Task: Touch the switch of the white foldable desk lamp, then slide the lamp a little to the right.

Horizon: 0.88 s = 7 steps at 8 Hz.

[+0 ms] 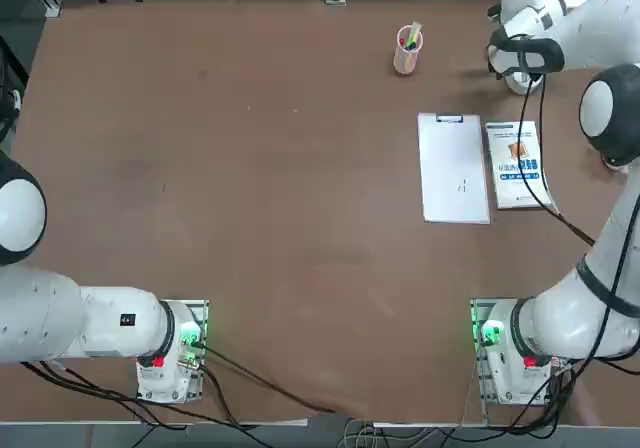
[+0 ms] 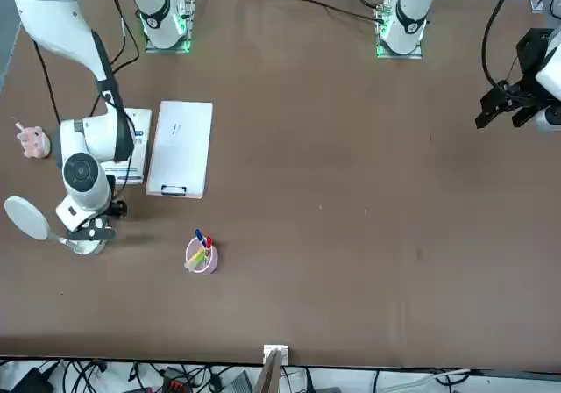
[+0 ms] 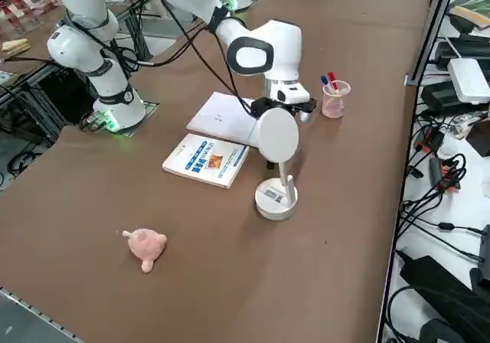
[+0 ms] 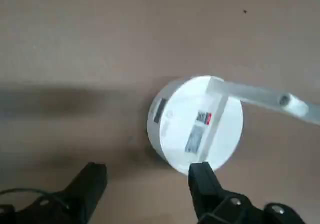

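While I hang over the far right part of the table, my right gripper [image 4: 147, 181] stands spread wide and holds nothing. Just below it sits the white foldable desk lamp [image 4: 195, 124], its round base beside one finger [image 4: 202, 184], beyond the booklet [image 3: 205, 160].

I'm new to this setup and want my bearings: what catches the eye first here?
The right gripper, open, hovers over the round disc base of the white foldable desk lamp near the table's right edge. Beside it lie a white clipboard and a blue-and-white booklet, with a pink pen cup farther out.
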### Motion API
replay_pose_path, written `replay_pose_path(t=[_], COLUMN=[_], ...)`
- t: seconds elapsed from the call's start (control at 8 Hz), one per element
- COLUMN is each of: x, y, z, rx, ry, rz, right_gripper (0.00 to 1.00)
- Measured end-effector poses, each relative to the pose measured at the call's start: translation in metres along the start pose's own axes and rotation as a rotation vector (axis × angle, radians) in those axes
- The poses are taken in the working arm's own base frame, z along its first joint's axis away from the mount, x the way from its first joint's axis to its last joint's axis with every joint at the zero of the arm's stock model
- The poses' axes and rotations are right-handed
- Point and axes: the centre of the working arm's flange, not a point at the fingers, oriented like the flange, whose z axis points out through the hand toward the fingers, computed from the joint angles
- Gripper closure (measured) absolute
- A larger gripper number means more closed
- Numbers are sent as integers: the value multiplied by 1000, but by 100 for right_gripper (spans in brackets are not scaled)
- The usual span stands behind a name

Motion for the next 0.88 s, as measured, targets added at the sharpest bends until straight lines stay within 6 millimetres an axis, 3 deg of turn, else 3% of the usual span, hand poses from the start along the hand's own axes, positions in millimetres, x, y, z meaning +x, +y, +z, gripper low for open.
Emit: replay_pose_path(t=[0.25,0.88], x=[3,11], y=[2,-4], z=[17,31], rx=[4,-10], ry=[21,25], rz=[-11,-36], right_gripper=[0,0])
